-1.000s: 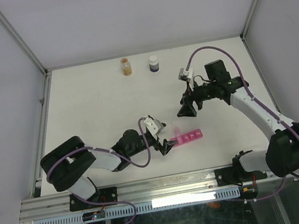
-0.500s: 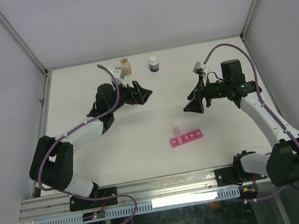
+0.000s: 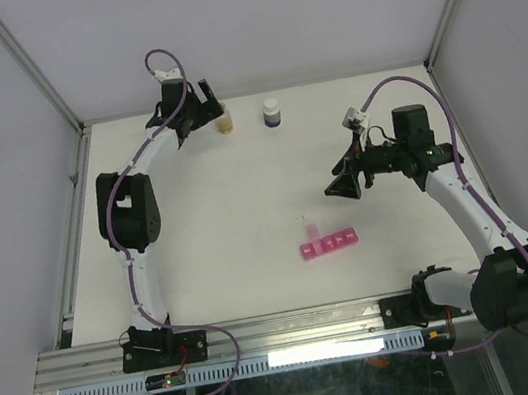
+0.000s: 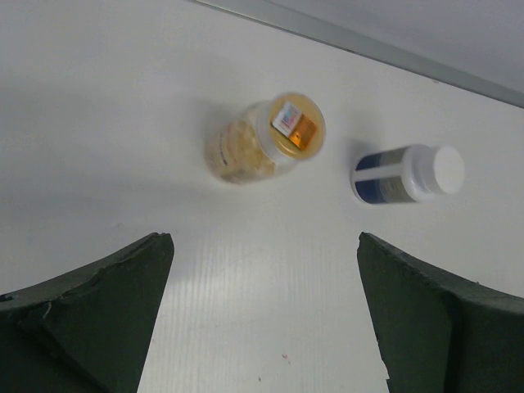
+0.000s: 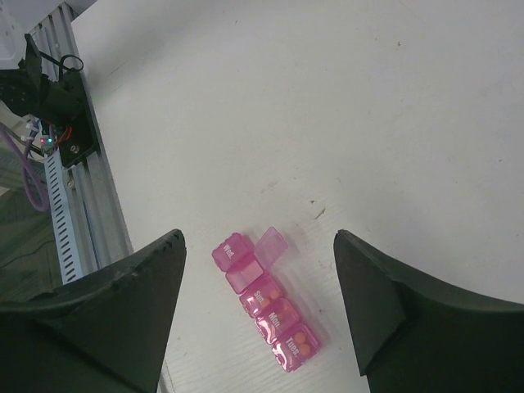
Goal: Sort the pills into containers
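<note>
Lying near the middle of the white table point(image 3: 198, 229), the pink pill organiser point(image 3: 330, 243) has its long axis running left to right, with its right end turned a little toward the far side. In the right wrist view the strip point(image 5: 266, 303) shows 1 lid flipped up near the end marked "Wed.", and orange pieces show through several of the other compartments. The pills point(image 4: 239, 154) sit as a yellow-orange mass in a small clear bottle point(image 3: 223, 118) at the far edge of the table, standing upright with its orange cap point(image 4: 297, 125) on top. Just to its right, apart from it, stands a dark bottle with a white cap point(image 3: 272, 112), also upright. The left gripper point(image 3: 205, 99) hovers by the clear bottle, its 2 fingers point(image 4: 98, 319) spread wide and holding nothing. The right gripper point(image 3: 337, 188) hangs right of and beyond the organiser, well apart from it, jaws parted and empty.
</note>
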Controlling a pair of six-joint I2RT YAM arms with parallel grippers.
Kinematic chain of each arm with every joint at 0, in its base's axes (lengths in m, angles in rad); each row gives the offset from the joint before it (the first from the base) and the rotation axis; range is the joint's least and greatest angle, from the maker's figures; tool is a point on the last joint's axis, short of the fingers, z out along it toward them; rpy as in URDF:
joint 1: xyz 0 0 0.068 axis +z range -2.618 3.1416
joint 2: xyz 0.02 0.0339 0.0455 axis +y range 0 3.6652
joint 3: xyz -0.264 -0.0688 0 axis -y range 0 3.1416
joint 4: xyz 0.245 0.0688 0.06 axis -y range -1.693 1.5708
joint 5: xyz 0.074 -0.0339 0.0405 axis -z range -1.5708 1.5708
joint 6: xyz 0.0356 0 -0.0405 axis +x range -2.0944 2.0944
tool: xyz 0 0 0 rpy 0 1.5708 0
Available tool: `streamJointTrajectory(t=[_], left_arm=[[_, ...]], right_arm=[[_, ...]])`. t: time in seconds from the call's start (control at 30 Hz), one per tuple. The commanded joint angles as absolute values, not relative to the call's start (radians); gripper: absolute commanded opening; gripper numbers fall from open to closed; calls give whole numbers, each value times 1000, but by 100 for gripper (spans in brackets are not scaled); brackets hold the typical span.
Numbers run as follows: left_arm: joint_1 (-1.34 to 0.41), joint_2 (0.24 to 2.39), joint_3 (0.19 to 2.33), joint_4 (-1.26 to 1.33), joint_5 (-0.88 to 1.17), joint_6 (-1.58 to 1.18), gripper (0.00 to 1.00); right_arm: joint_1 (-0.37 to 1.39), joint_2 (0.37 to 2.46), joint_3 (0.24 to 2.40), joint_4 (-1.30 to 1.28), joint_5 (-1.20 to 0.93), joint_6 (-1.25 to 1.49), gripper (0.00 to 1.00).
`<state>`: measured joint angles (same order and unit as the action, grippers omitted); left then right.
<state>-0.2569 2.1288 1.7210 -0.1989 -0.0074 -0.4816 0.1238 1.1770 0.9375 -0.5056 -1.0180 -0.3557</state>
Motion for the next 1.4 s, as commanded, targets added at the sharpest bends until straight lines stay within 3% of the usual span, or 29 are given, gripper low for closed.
streamJointTrajectory(t=[0.0, 0.2, 0.8, 0.87, 0.97, 1.07, 1.23, 1.37], left_arm=[[-286, 2240, 1963, -395, -158, -384, 99], [-320, 2337, 2102, -407, -149, -314, 97], [-350, 2532, 2333, -415, -240, -239, 73], [-352, 2530, 2335, -409, -237, -234, 66], [-353, 2519, 2329, -407, -234, -230, 39], [-357, 2474, 2287, -404, -231, -227, 23], [-389, 2273, 2063, -360, -238, -221, 10], [-462, 2005, 1758, -274, -258, -238, 4]], right_arm=[[119, 1165, 937, -458, -1031, -333, 76], [117, 1182, 926, -447, -1028, -332, 76], [116, 1185, 923, -447, -1038, -336, 76], [116, 1185, 921, -446, -1040, -337, 76], [114, 1181, 920, -446, -1039, -339, 76], [109, 1176, 917, -446, -1044, -340, 76], [101, 1163, 913, -459, -1094, -366, 76], [100, 1145, 900, -484, -1233, -422, 76]])
